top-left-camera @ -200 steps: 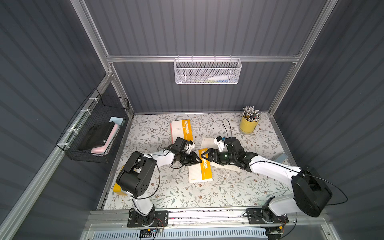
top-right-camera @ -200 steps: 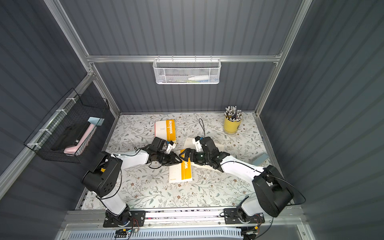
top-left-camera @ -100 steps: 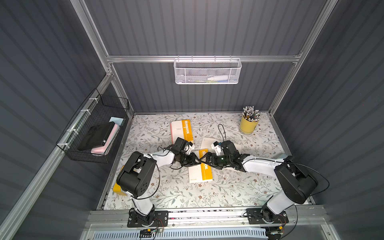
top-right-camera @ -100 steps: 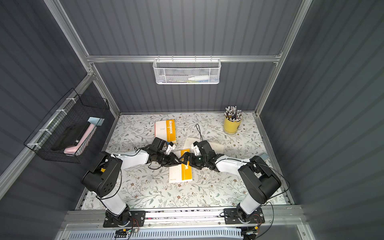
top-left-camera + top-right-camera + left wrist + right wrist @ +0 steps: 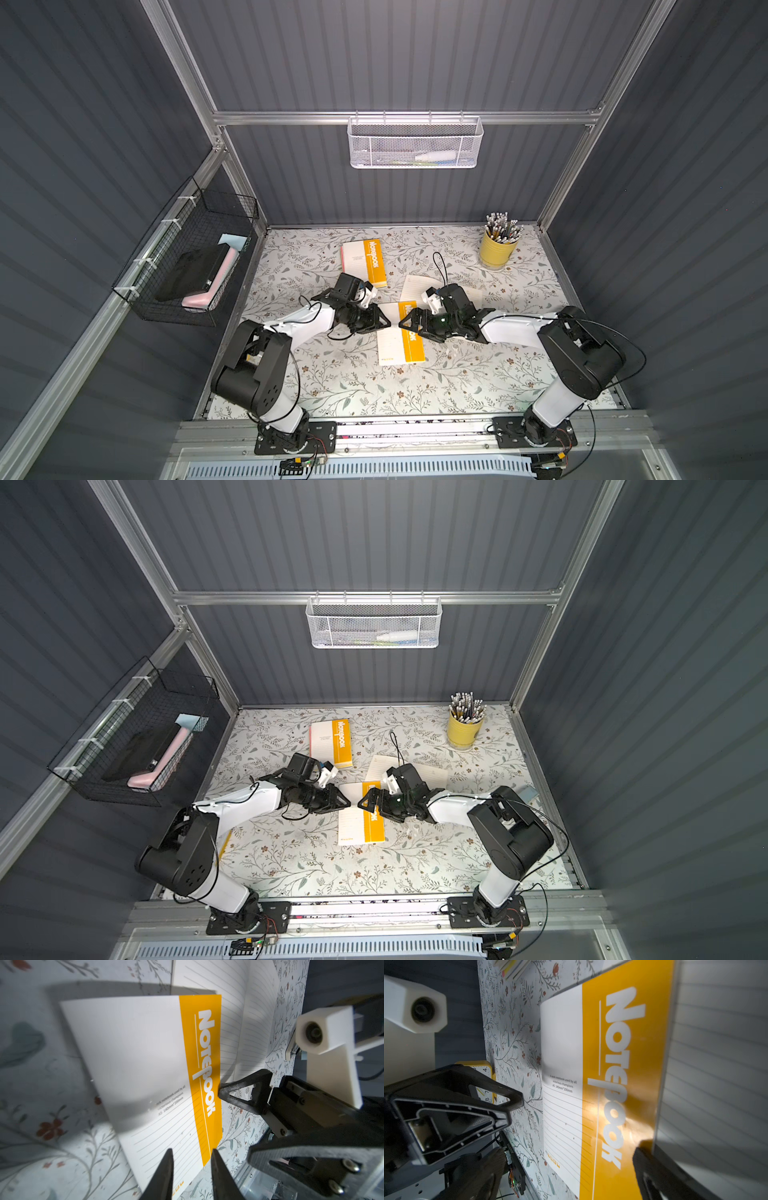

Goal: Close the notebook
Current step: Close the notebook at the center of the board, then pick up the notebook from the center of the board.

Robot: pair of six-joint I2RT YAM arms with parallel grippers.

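Dark grey ribbed walls on an aluminium frame close in a table (image 5: 353, 386) covered with a flower pattern. On the back wall hangs a white mesh basket (image 5: 415, 143), and on the left wall a black wire basket (image 5: 187, 266). A yellow pencil cup (image 5: 496, 253) stands in the far right corner. A second notebook (image 5: 363, 264) lies shut near the back, right beside the left arm.

In both top views the notebook (image 5: 399, 332) lies in the middle of the table, between the two arms. Its cover is face up, white with a yellow band. Beside the band, on the side of the right arm, lined pages are exposed; in the right wrist view they lie beyond the edge of the band.

The left gripper (image 5: 191, 1151) is low at the white side of the cover. Its jaws are parted only a little and nothing is between them; the cover shows through the gap. The right gripper (image 5: 404, 325) comes from the other side with its jaws spread apart and grasping nothing. One of its fingers (image 5: 224, 1092) touches the edge of the yellow band. The two grippers point at each other and nearly meet over the notebook.

Behind the left gripper, the right wrist view shows a yellow clock (image 5: 485, 1084) on the table.
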